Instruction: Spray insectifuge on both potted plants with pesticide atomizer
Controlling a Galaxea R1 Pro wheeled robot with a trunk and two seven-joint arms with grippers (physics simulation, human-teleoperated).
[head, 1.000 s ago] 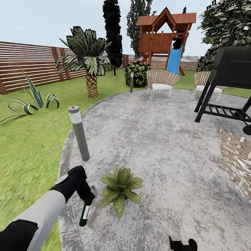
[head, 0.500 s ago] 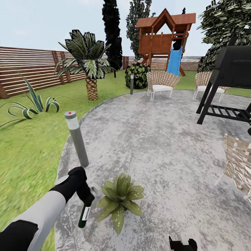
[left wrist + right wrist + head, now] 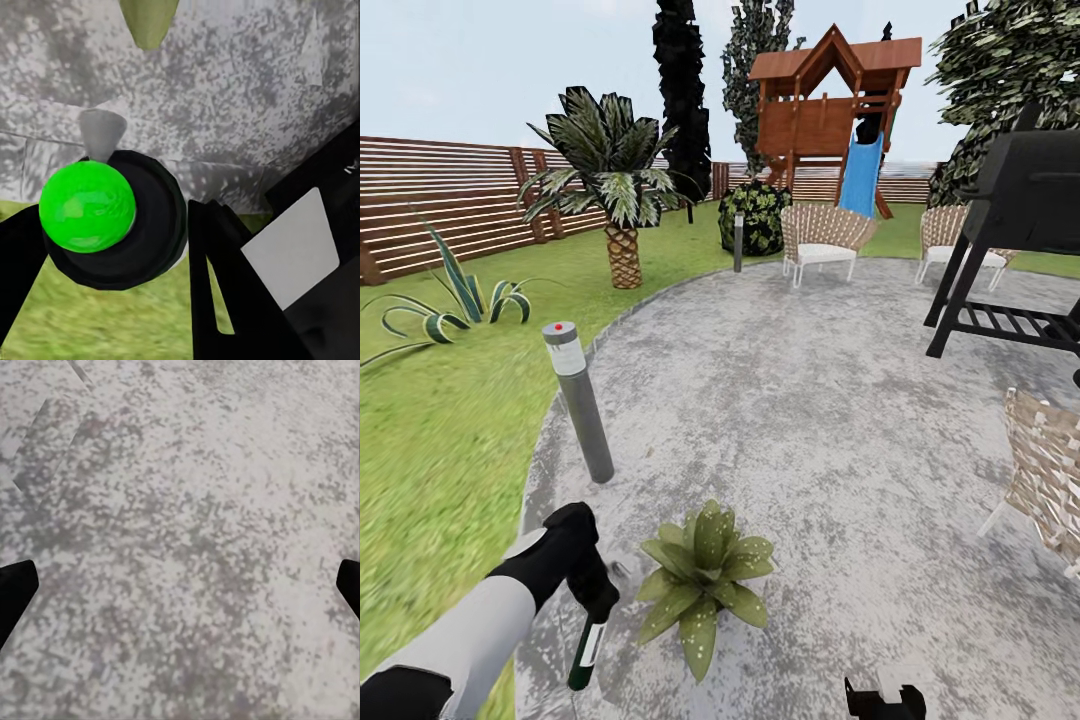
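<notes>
My left pincer [image 3: 592, 596] stayed clamped on atomizer [image 3: 586, 648], hung beside potted plant [image 3: 702, 582]; right pincer [image 3: 180, 585] fingers apart.

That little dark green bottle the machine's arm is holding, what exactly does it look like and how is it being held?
The pesticide atomizer is a slim dark green bottle with a white label along its side. It hangs roughly upright, slightly tilted, from the left gripper, which grips its upper part, so the spray head is mostly hidden in the head view. In the left wrist view a bright green rounded part sits in a black ring between the dark fingers. The bottle hangs over the patio's edge, just beside the potted plant, not touching its leaves.
</notes>
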